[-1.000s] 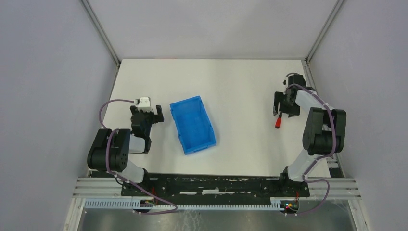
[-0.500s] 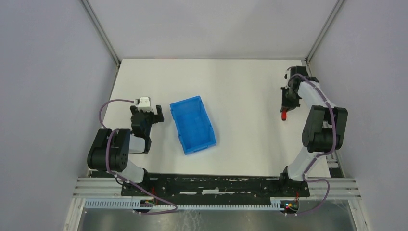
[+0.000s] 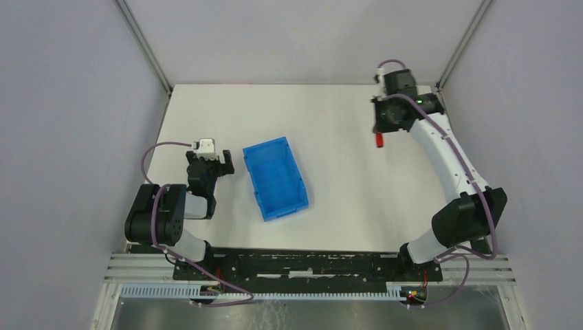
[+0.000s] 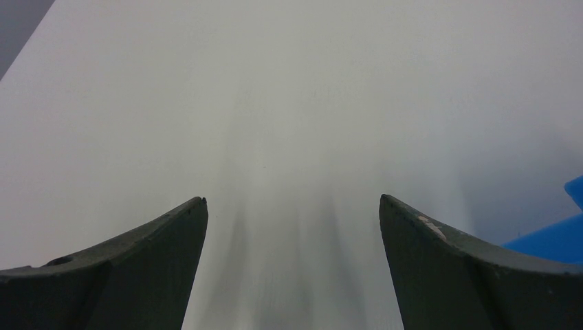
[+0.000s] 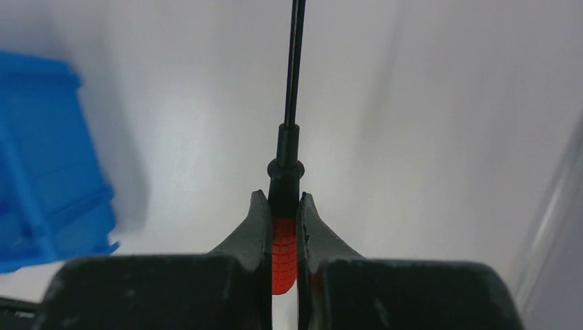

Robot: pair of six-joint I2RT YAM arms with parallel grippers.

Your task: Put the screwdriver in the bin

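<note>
Right arm: stretched out to the far right part of the table [image 3: 330, 110]. Right claw [image 3: 379, 129] is pressed together on the screwdriver [image 3: 378, 141], pinching its red handle.

Right wrist view: the claw [image 5: 282, 206] has both fingers flat against the ribbed red handle, one on each side. The screwdriver [image 5: 284, 161] sits in line with the fingers, and its black collar and thin shaft run straight out past the fingertips. The shaft tip leaves the top of the frame. White tabletop lies behind the shaft.

Top view: only the red handle end shows, on the near side of the claw, and the shaft is hidden under the wrist. The tool appears to be held clear of the table surface, though height is hard to judge from this angle.

Bin [image 3: 275, 175]: blue, on the table left of centre, long axis running roughly near to far, nothing inside. It is well apart from the screwdriver. It also shows at the left edge of the right wrist view [image 5: 41, 165].

Left arm: folded back near its base, just left of the bin. Left claw [image 3: 208, 159] is spread wide and holds nothing. In the left wrist view its fingers [image 4: 292, 203] stand apart over bare tabletop, with a corner of the bin [image 4: 550, 237] at the right edge.
</note>
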